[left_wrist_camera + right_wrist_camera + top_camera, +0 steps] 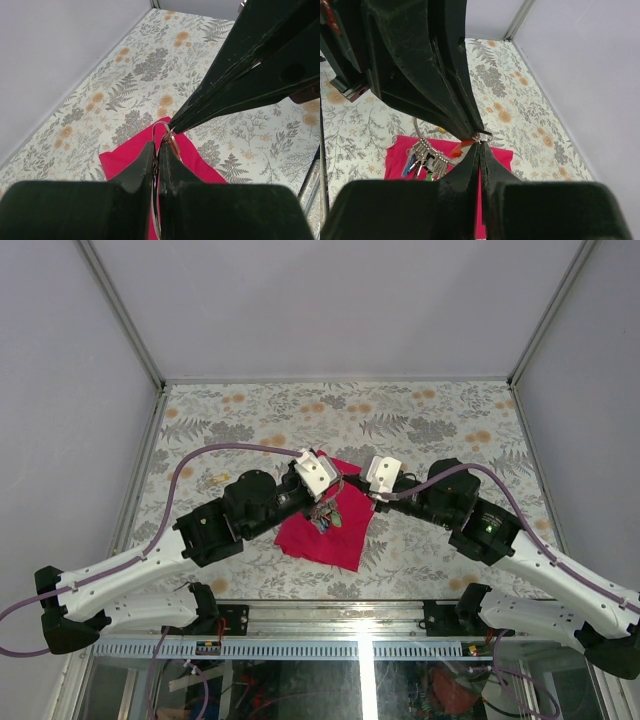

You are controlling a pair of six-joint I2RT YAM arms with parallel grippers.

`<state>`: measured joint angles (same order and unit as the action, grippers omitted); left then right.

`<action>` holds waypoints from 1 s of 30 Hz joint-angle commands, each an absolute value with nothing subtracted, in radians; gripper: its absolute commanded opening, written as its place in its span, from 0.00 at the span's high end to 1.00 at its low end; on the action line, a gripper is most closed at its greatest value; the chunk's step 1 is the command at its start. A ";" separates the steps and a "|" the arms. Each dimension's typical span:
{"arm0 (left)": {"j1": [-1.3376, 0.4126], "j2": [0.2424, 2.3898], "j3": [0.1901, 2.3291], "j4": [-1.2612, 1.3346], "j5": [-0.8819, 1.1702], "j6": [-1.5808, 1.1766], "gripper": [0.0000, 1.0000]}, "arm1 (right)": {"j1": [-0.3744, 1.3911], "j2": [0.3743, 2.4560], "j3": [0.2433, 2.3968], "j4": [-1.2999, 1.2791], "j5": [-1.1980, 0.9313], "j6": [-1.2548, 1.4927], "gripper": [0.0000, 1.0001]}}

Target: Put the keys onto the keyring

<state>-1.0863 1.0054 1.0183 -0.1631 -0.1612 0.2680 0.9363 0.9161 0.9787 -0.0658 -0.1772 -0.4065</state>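
My left gripper (158,146) is shut on the thin silver keyring (161,131), pinching its wire edge-on above the magenta cloth. In the right wrist view the keyring's loop (415,127) carries a hanging bunch of keys (426,157) with blue, green and red tags. My right gripper (480,144) is shut on a red-headed key (461,146), with a small metal ring (486,135) at its tips. The two grippers meet tip to tip, left (338,485) and right (362,488), with the bunch (322,518) hanging below. A loose brass key shows left of the cloth.
The magenta cloth (335,540) lies on the floral table cover (250,410) under the grippers. Grey walls enclose the table on the left, back and right. The table's near edge has a metal rail (330,615).
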 commanded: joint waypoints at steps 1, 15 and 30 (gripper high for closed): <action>-1.089 1.000 1.027 -0.104 -0.149 0.276 1.00 | 0.944 0.926 1.029 0.017 -0.183 -0.388 1.00; -1.090 0.999 1.028 -0.107 -0.142 0.276 1.00 | 0.944 0.912 1.023 0.027 -0.107 -0.394 1.00; -1.088 1.003 1.028 -0.114 -0.134 0.279 1.00 | 0.944 0.896 1.016 0.052 -0.056 -0.391 1.00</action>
<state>-1.0855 1.0054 1.0183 -0.1673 -0.1596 0.2680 0.9401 0.9184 0.9787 -0.0418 -0.1108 -0.3954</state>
